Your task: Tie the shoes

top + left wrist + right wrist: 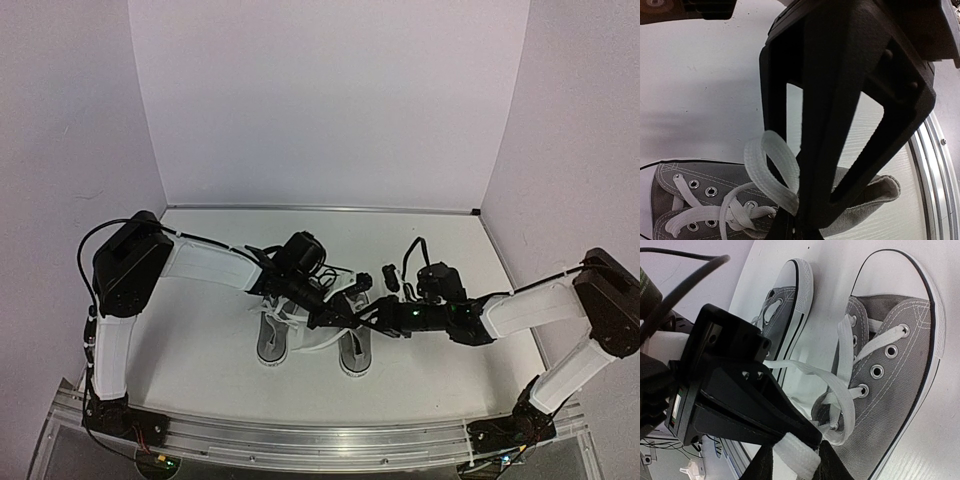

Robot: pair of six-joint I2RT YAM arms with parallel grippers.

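- Shoes (pixel 354 352) sit side by side mid-table, the grey pair between our two arms, white toe caps pointing away from our bases.
- We have one shoe's white lace (pixel 771 167) folded into a loop, and the left gripper (pixel 795 215) is clamped tight on it, probably to keep a bow ear standing.
- Our right gripper (pixel 797 466) straddles that lace beside the left's tip; we cannot tell whether it pinches.
- Around this are the white table (pixel 200 330), plain pale walls (pixel 330 100) and a metal rail (pixel 320 435) at the near edge.

Robotics lab booth: bare white walls (pixel 330 100), white table (pixel 200 335), aluminium rail (pixel 300 432) carrying arm bases (pixel 105 412).
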